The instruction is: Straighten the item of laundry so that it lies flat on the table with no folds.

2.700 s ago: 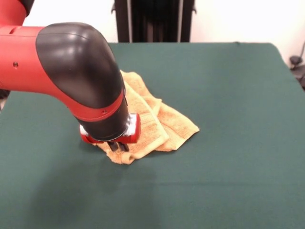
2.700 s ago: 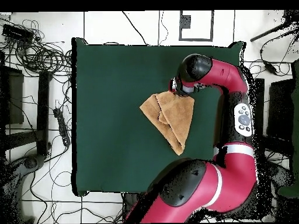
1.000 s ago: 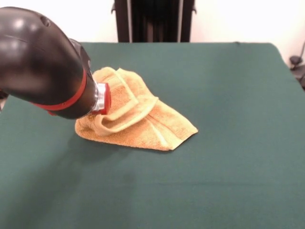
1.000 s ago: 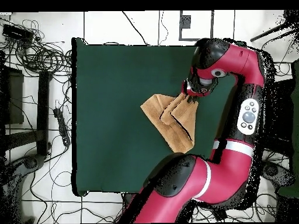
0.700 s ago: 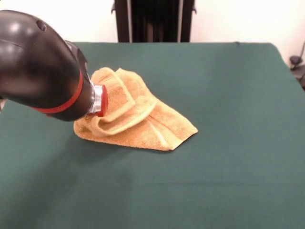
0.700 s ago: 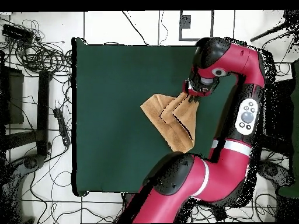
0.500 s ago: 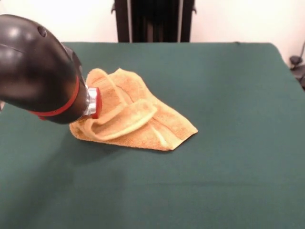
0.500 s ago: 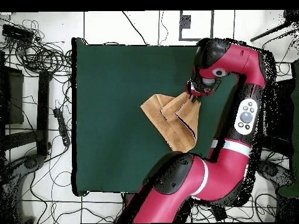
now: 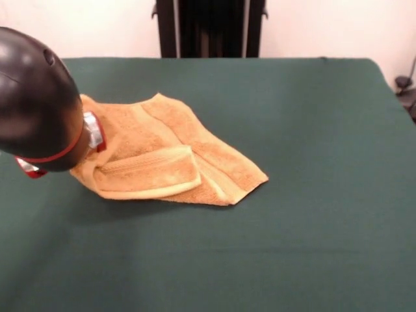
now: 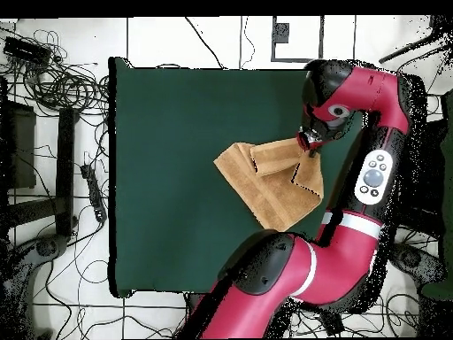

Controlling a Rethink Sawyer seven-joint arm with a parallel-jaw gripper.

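Gripper [image 10: 310, 148] at towel [image 9: 162, 159] edge, fingers hidden

front: low, close | overhead: straight down, farther | shared: table [image 9: 325, 130], perhaps wholly

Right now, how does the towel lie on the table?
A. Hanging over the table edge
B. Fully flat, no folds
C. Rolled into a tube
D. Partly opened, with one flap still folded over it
D: the towel is spread on the table, but a folded flap lies across its near part.
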